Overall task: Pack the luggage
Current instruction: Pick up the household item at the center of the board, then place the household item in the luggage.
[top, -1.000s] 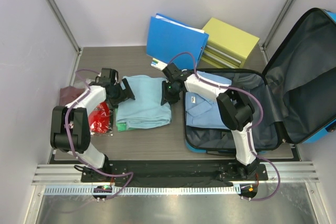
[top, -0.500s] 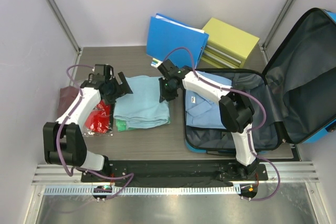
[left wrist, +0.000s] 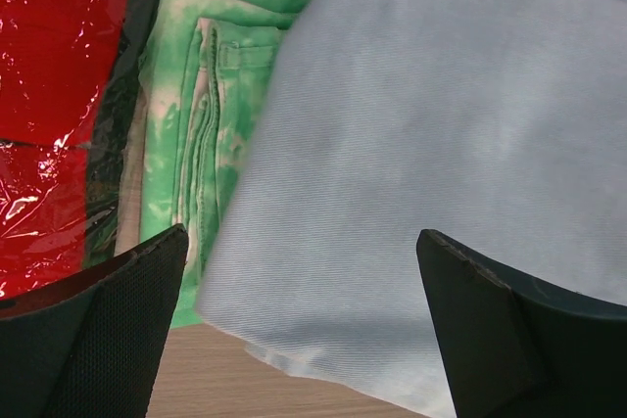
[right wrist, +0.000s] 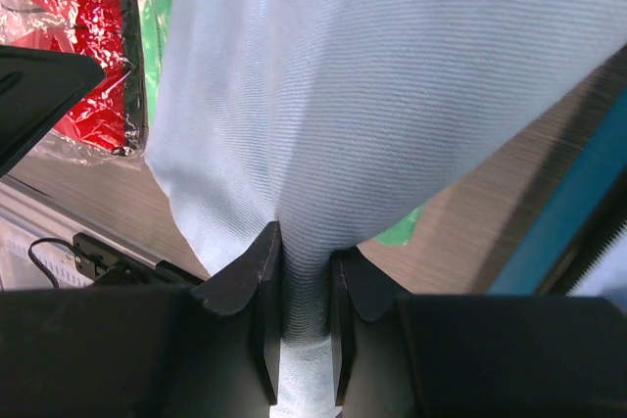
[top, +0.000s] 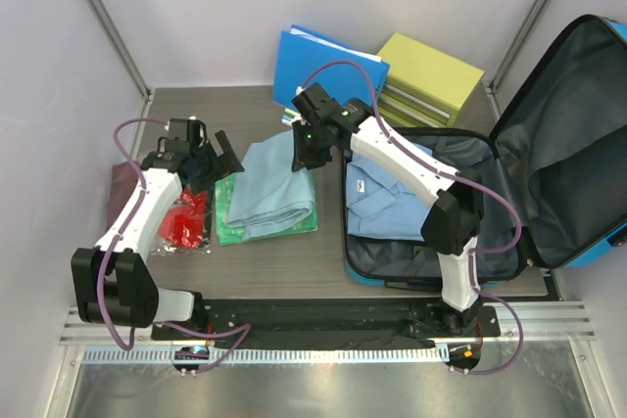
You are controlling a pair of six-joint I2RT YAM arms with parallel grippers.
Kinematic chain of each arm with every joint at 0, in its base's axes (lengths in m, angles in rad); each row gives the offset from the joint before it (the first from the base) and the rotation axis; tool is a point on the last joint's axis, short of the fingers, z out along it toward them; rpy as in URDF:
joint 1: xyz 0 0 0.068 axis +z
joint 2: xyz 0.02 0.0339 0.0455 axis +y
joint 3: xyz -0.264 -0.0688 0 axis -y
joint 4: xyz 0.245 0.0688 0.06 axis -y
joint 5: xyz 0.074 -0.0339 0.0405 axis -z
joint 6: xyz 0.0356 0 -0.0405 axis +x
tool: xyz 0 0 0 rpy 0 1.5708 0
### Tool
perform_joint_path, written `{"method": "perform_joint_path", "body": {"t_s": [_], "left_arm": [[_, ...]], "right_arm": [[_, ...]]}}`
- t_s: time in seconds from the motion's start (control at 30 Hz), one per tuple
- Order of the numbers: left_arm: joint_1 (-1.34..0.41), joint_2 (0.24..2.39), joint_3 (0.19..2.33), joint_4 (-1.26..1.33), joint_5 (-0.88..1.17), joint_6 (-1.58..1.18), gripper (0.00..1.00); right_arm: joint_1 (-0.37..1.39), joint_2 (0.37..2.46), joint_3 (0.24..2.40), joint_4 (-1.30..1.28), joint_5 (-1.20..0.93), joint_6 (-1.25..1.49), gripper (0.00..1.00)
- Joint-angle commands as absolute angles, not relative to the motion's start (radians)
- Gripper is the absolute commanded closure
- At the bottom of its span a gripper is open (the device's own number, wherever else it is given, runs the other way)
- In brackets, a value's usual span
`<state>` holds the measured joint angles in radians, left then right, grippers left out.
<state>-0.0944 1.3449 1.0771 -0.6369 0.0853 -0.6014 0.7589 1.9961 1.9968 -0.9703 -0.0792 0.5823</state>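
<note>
Step in hand, lifting: right hand [right wrist: 304, 271] clenched on pale-blue folded garment [top: 269, 198]; left hand [top: 209, 159] spread wide, holding nothing. Next — carry garment right into the luggage [top: 573, 115]

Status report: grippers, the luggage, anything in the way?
Right gripper shut on the light-blue garment, one edge raised. Left gripper open, empty, over it. Luggage open, blue shirt inside. Nothing seen blocking between.

Pale-blue cloth [top: 272, 188], mottled green garment [left wrist: 186, 134], red packet [top: 181, 224], blue grey-lined luggage [top: 568, 144].
</note>
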Motion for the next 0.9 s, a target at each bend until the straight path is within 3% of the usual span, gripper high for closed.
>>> {"method": "perform_joint_path", "body": {"t_s": [0.0, 0.47, 0.87], "left_arm": [[-0.087, 1.318, 1.062, -0.644, 0.074, -0.601, 0.0], [-0.087, 1.302, 1.042, -0.653, 0.069, -0.577, 0.0], [-0.087, 1.302, 1.012, -0.652, 0.089, -0.569, 0.0]], "right_arm": [[0.746, 1.856, 2.072, -1.068, -0.037, 0.578, 0.99], [0.497, 1.559, 1.766, -1.18, -0.02, 0.471, 0.99], [0.387, 1.496, 1.831, -1.344, 0.141, 0.39, 0.99]]}}
